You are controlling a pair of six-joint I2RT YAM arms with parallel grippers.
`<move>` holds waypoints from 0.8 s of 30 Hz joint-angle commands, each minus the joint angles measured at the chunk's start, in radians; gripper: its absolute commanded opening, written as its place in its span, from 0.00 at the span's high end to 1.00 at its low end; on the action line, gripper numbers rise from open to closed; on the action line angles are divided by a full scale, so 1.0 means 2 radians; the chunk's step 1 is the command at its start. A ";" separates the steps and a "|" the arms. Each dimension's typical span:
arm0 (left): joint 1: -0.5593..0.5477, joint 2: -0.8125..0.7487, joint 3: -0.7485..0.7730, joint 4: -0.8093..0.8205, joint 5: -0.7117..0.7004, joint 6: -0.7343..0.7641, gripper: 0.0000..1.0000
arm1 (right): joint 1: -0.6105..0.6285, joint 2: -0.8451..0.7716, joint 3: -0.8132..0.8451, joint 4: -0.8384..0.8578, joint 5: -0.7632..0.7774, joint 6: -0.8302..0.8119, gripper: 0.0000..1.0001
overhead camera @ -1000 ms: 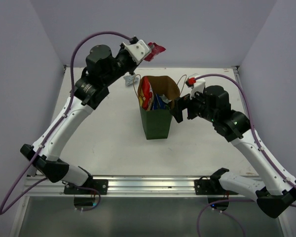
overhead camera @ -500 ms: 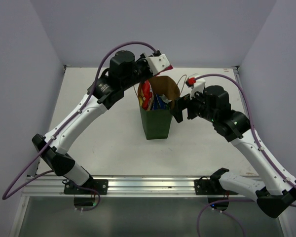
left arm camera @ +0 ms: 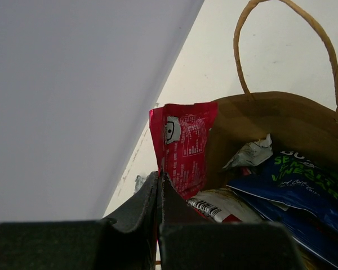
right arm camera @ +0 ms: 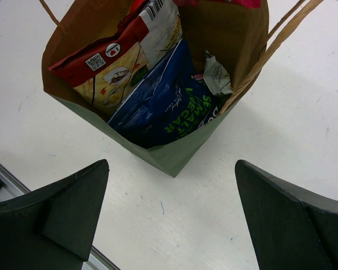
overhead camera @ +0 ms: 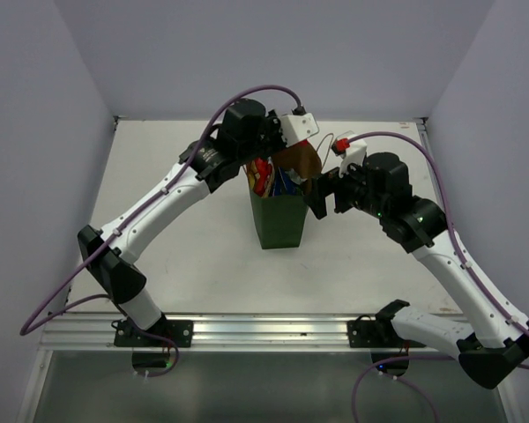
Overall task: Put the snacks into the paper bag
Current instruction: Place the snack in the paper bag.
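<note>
In the overhead view the paper bag (overhead camera: 280,216) stands upright at the centre of the white table (overhead camera: 185,238). My left arm arches over its top from the upper left.

My left pincer (left arm camera: 159,185) is clamped on the lower edge of a pink packet (left arm camera: 183,146). In the left wrist view the packet stands upright at centre frame, against the bag's left rim. I cannot tell whether it is fully over the opening.

Already inside the bag lie a white-red-yellow chip bag (right arm camera: 110,64), a blue packet (right arm camera: 163,107) and a silver-grey packet (right arm camera: 216,76).

My right pincer (overhead camera: 322,196) sits just beside the bag's right side with its jaws wide apart, holding nothing.

I judge the step in hand to be dropping the pink packet in. The next move calls for releasing it at the brown opening. It must stay clear of the tan handle (left arm camera: 287,34) looping at the upper right. I part my left fingers so it falls among the others.
</note>
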 commanded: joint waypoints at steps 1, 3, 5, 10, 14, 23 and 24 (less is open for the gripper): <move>-0.003 0.005 0.014 -0.001 -0.016 0.012 0.98 | 0.000 -0.001 0.007 0.017 -0.002 -0.005 0.01; -0.004 0.013 0.017 -0.004 -0.019 0.013 0.98 | -0.001 -0.001 0.007 0.016 -0.002 -0.005 0.01; -0.004 0.017 0.017 -0.007 -0.017 0.012 0.98 | -0.001 -0.001 0.007 0.015 -0.002 -0.004 0.01; -0.004 0.027 0.016 0.000 -0.016 0.010 0.94 | 0.000 -0.003 0.004 0.015 0.000 -0.004 0.02; -0.004 0.030 0.017 0.004 -0.021 0.009 0.82 | -0.001 -0.005 0.004 0.015 0.000 -0.005 0.01; -0.004 0.010 0.015 0.039 -0.021 -0.019 0.49 | 0.000 -0.003 0.002 0.018 -0.002 -0.004 0.02; -0.004 0.003 0.013 0.050 -0.019 -0.023 0.44 | -0.001 -0.003 0.002 0.018 -0.002 -0.004 0.01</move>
